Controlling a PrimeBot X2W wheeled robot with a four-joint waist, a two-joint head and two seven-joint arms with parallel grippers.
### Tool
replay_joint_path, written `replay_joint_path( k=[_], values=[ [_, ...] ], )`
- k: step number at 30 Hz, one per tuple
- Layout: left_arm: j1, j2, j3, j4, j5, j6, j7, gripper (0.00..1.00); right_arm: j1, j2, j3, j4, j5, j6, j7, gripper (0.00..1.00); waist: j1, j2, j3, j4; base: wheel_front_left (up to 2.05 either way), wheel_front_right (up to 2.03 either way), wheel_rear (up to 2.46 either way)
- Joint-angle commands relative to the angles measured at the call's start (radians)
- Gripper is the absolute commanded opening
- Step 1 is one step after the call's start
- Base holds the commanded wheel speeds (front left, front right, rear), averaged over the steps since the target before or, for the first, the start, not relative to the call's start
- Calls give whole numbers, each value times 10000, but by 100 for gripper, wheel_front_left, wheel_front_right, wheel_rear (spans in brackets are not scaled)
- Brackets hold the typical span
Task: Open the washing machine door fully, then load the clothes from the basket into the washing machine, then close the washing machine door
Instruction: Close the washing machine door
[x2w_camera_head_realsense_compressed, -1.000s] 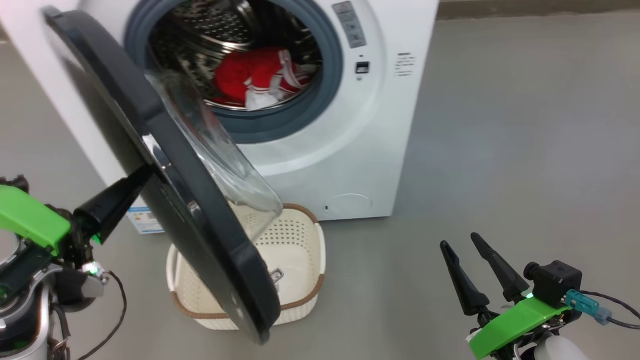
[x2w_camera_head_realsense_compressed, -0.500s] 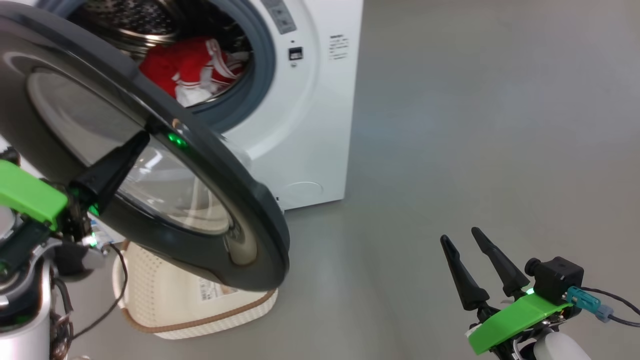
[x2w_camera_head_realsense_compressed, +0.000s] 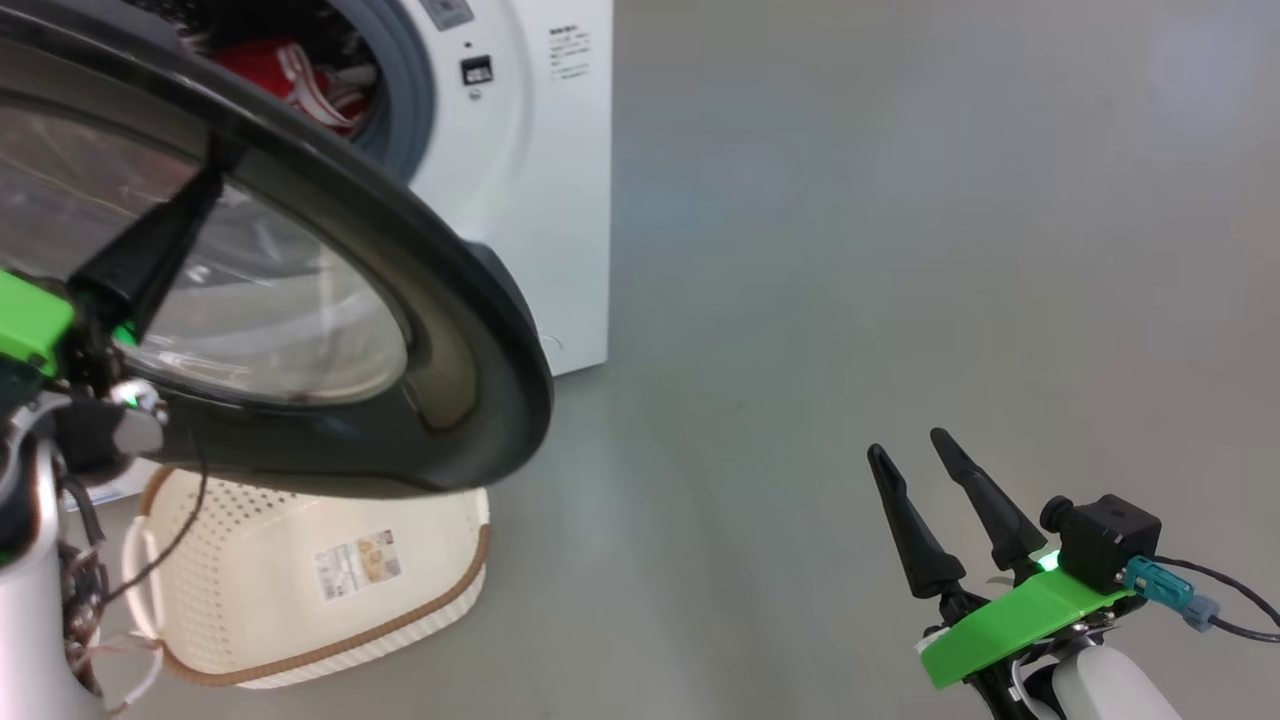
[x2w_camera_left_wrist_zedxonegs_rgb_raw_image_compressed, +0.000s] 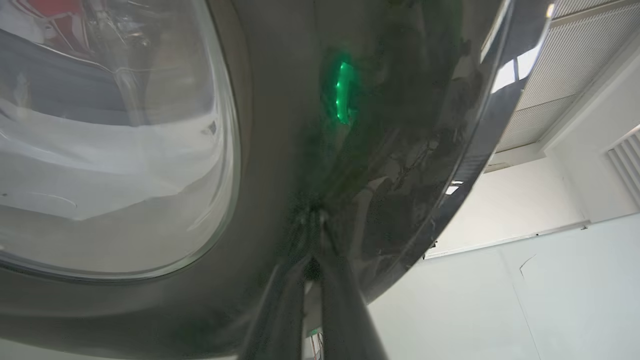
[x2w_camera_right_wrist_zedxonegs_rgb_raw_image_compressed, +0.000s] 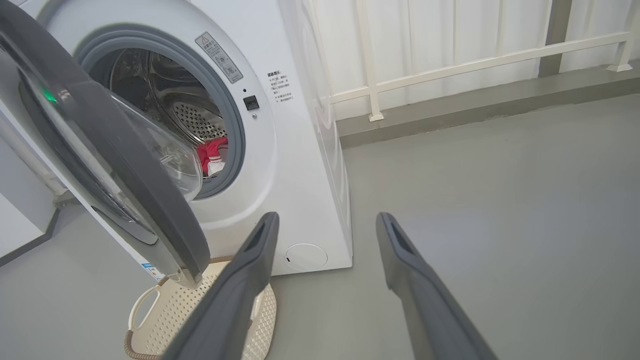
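The washing machine door (x2w_camera_head_realsense_compressed: 440, 330) stands partly open, its glossy black outer face and glass window turned toward me in the head view. My left gripper (x2w_camera_head_realsense_compressed: 212, 178) is shut, its fingertips (x2w_camera_left_wrist_zedxonegs_rgb_raw_image_compressed: 312, 220) pressed against the door's (x2w_camera_left_wrist_zedxonegs_rgb_raw_image_compressed: 280, 125) black face beside the glass. The red clothes (x2w_camera_head_realsense_compressed: 270, 65) lie inside the drum of the washing machine (x2w_camera_head_realsense_compressed: 540, 200). Below the door, the cream basket (x2w_camera_head_realsense_compressed: 250, 560) sits on the floor with nothing showing in it but its label. My right gripper (x2w_camera_head_realsense_compressed: 908, 445) hovers open over bare floor, far right of the machine, holding nothing.
In the right wrist view the machine (x2w_camera_right_wrist_zedxonegs_rgb_raw_image_compressed: 300, 150) shows the door (x2w_camera_right_wrist_zedxonegs_rgb_raw_image_compressed: 125, 165) swung about halfway, the clothes (x2w_camera_right_wrist_zedxonegs_rgb_raw_image_compressed: 212, 150), the basket (x2w_camera_right_wrist_zedxonegs_rgb_raw_image_compressed: 165, 320) and a round filter cap (x2w_camera_right_wrist_zedxonegs_rgb_raw_image_compressed: 306, 256). Grey floor (x2w_camera_head_realsense_compressed: 900, 250) stretches to the right. A white railing (x2w_camera_right_wrist_zedxonegs_rgb_raw_image_compressed: 450, 65) runs behind.
The head view has shifted, so the machine sits further left. The door has swung from edge-on to covering more of the opening, with my left gripper still pressed on it. The right gripper has barely moved.
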Motion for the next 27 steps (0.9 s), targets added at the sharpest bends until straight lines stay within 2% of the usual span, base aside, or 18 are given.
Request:
replay_joint_path(
  k=[1,12,27],
  values=[
    [-625,468,346,-43,149,-207,-110,0,-340,40,117,-277,-72,16,-48,100,0,0,288,-329,0,0,0],
    [-1411,651,336,868,464,-545,-443,0,-395,292,3,-379,-173,16,-48,100,0,0,581,-761,0,0,0],
    [-2158,706,378,1834,750,-1054,-980,0,-539,455,15,-400,-219,16,-48,100,0,0,867,-957,0,0,0]
  ],
)
